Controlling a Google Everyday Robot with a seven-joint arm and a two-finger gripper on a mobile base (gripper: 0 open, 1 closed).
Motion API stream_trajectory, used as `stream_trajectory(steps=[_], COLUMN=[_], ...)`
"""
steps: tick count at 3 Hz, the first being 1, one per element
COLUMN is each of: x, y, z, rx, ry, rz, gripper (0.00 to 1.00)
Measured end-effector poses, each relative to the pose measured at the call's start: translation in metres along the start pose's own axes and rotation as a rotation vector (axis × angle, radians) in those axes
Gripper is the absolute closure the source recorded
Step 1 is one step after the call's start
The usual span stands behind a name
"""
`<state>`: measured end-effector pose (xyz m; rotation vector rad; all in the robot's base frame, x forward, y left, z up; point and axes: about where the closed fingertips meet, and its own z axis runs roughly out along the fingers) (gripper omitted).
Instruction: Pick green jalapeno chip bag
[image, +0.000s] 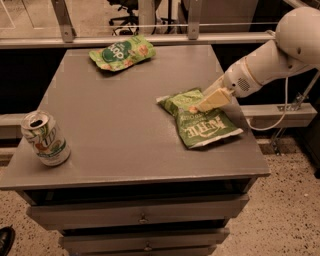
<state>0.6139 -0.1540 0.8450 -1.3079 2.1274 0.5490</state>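
Hard to make out first: the gripper (210, 101) shows two cream fingers, one behind the other, and is partly open. Its tip lies over the upper part of the green jalapeno chip bag (202, 125); contact or a small gap cannot be settled. The white arm (272, 55) comes in from the right, and its upper joint is cut off by the top right corner. A dark shoe (5, 240) is cut by the lower left corner. A chair base (125, 20) behind the far rail (150, 39) is only partly in view. Surface: a plain grey table (125, 125) with drawers (142, 217) under its front edge. It stands on a speckled floor (292, 210). A pale cable (281, 117) loops down from the arm on the right side. An opened soda can (45, 139) stands upright near the front left corner. A smaller, brighter green pouch (121, 52) lies flat at the far edge, well apart from the can and the arm. Task item: the chip bag lies flat on the right half of the table, near the right edge and angled toward the front right corner. It is olive green and crinkled, with big white block letters that I cannot read with certainty. The end nearest the front has a white edge. A small round mark sits by the gripper tip, partly covered.
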Motion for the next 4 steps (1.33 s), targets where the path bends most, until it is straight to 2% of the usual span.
stream_trajectory(steps=[1, 2, 3, 4], x=[-0.011, -0.044, -0.083, -0.118], y=[-0.001, 0.002, 0.006, 0.008], z=[-0.007, -0.027, -0.054, -0.085], rx=[0.004, 0.016, 0.039, 0.052], ry=[-0.025, -0.088, -0.141, -0.152], rz=[-0.014, -0.042, -0.066, -0.064], gripper=[0.78, 1.0, 1.0, 1.0])
